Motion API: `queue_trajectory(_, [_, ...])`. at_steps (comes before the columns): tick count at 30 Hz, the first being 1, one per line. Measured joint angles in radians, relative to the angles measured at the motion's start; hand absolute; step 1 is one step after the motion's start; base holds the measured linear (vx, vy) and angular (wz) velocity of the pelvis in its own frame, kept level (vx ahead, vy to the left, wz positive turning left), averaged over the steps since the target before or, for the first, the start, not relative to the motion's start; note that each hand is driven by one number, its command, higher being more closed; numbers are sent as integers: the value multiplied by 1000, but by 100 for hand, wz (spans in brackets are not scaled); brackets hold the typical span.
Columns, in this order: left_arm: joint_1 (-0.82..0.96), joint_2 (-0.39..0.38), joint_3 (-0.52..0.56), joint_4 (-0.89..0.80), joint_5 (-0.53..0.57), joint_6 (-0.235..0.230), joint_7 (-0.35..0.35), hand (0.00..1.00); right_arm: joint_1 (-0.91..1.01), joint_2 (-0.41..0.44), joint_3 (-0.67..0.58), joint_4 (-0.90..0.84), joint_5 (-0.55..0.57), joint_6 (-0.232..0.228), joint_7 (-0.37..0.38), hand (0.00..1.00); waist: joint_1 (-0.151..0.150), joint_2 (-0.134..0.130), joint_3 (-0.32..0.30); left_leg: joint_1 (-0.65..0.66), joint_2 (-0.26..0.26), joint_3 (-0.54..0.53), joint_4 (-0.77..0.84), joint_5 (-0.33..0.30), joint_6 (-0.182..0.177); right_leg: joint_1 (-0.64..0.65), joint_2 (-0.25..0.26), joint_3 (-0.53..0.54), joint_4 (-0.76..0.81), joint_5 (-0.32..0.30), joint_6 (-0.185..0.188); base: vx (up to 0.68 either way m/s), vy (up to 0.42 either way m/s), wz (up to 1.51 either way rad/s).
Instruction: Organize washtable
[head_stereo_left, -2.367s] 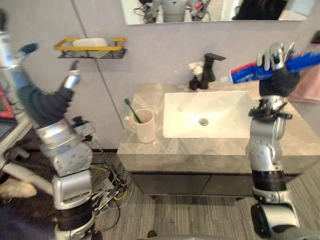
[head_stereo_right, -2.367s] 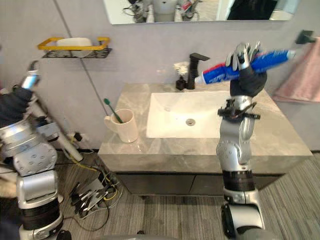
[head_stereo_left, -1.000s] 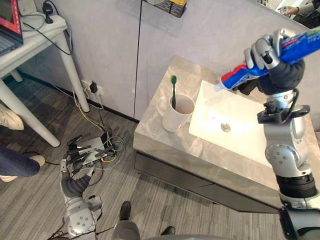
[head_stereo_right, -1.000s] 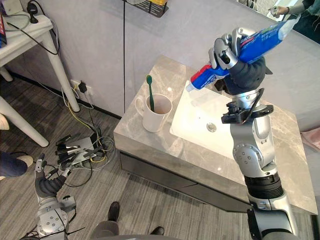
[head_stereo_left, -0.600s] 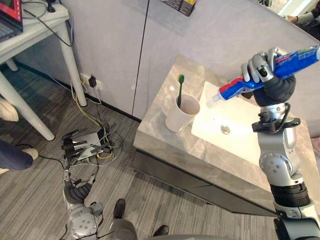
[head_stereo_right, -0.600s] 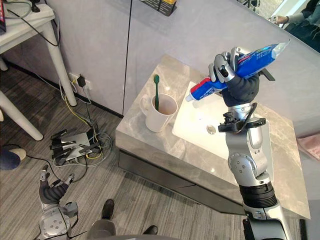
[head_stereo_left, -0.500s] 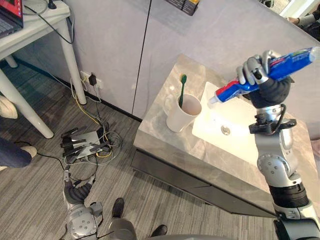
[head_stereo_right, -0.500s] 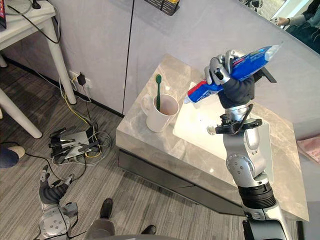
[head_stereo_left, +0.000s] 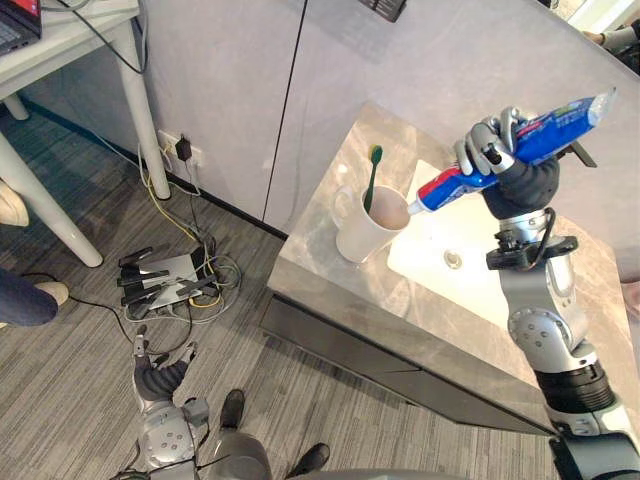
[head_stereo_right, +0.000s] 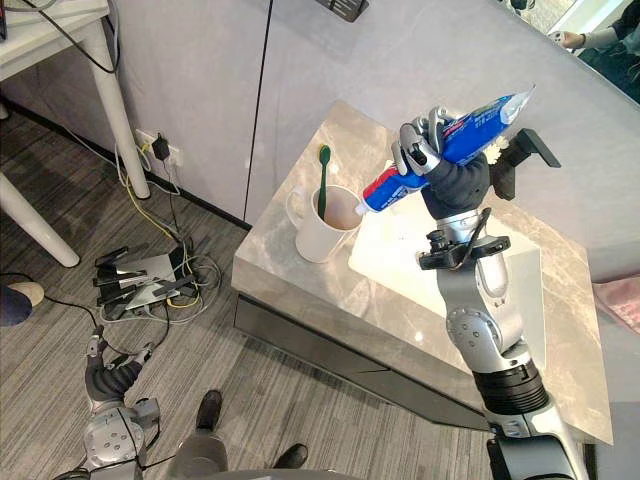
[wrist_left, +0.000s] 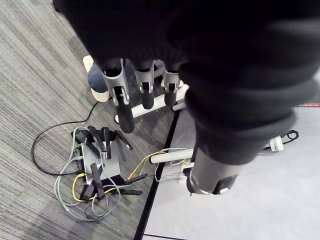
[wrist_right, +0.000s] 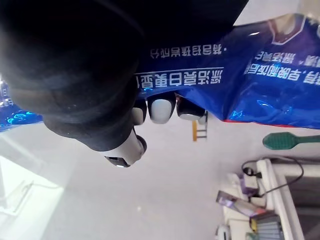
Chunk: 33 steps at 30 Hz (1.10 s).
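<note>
Your right hand (head_stereo_left: 490, 152) is clamping the toothpaste tube (head_stereo_left: 556, 118), cap pointing beyond the fingers toward the mug (head_stereo_left: 360, 236). By lowering off-centre, you are risking striking the toothbrush (head_stereo_left: 372, 176) and toppling the mug. Your left hand (head_stereo_left: 160, 380) is hanging, fingers apart.

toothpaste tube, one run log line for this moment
right hand: shut on toothpaste tube, cap end toward mug | mug: on washtable, green toothbrush inside | left hand: open, low near floor

arms (head_stereo_left: 535, 330) silver-grey | right hand (head_stereo_left: 520, 178): dark ribbed cover | fingers (wrist_left: 119, 92) silver, dark-tipped
</note>
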Motion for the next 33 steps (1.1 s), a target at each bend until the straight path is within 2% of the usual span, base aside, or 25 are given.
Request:
queue_trajectory(4, [-6,9,-13,0,0,0,-1,0,0,0,5,0,-19,0,2,100,-6,-8,12,-2,1,2,0,0,0,-3,0,1,1,0,0,0,0,0])
queue_trajectory(16, [-27,25,-29,0,0,-3,2,0,-84,0,45,84,-34,6,-19,100,-1,-3,37,-8,1,0,0,0,0,-9,0,-2,2,-1,-2,0,0,0])
queue_trajectory(24, [-28,29,-25,0,0,-3,5,0,-110,0,46,113,-33,5,-19,100,19,-3,37,-8,1,0,0,0,0,-9,0,-6,3,-1,-2,13,7,0])
queue_trajectory(33, [-28,29,-26,0,-1,-3,21,0,-137,0,76,113,-33,6,-19,100,19,-3,37,-4,2,1,0,0,0,-11,-3,-5,18,-4,-6,0,0,0])
